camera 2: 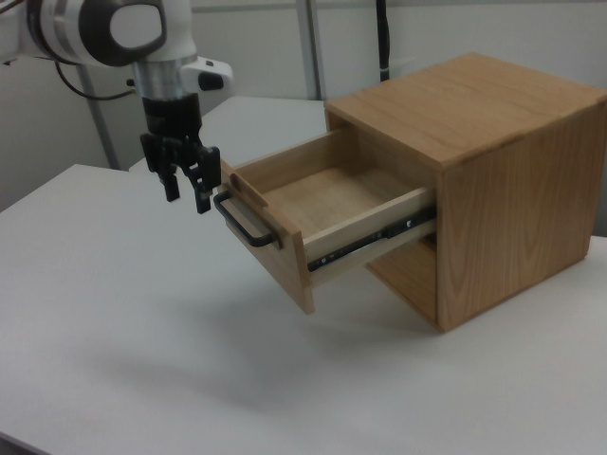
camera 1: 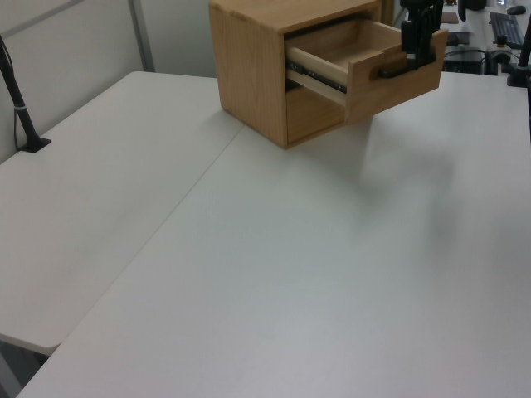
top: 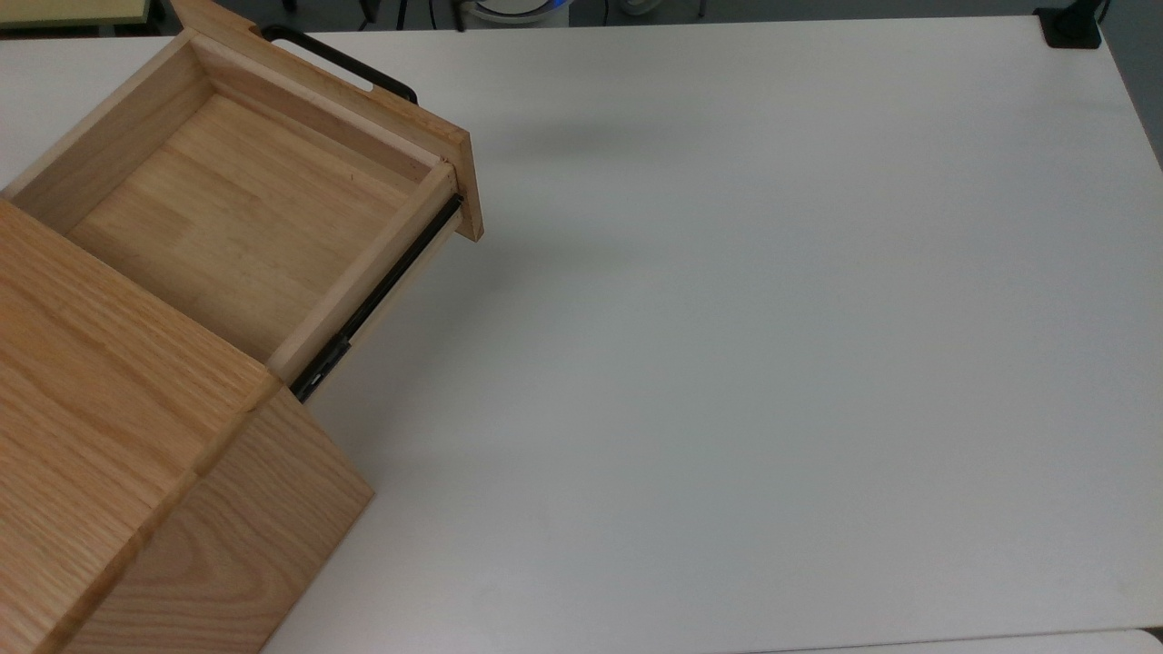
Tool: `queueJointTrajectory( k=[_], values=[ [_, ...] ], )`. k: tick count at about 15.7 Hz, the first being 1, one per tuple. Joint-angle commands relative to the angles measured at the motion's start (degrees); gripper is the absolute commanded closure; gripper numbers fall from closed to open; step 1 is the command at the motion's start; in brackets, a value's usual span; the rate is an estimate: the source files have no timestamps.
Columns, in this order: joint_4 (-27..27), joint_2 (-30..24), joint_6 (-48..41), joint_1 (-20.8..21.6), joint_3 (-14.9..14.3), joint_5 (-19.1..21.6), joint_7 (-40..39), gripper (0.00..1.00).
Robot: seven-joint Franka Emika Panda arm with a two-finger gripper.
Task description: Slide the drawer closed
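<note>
— Where's the drawer [camera 2: 322, 213]?
— Pulled far out of the oak cabinet [camera 2: 493, 180] (handle [camera 2: 242, 220] forward).
— Anything blocking it?
— Bare white table [top: 772, 318]; the gripper [camera 2: 186, 197], fingers parted and empty, hangs just beside the handle.

Even, soft overhead light throws faint blurred shadows on the white table [top: 727, 363].

No text, label or number is readable.
</note>
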Motion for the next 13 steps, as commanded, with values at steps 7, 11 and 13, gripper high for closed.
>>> queueJointTrajectory(
  k=[7,11,13],
  values=[
    [-7.6,-1.2,8.3,-3.0,-0.2,-1.0,11.2,0.81],
    [-7.5,-0.8,14.3,-3.1,-0.2,-3.7,18.2,0.89],
    [-7.2,-0.4,16.7,-4.2,-0.2,-4.6,20.4,0.89]
  ],
)
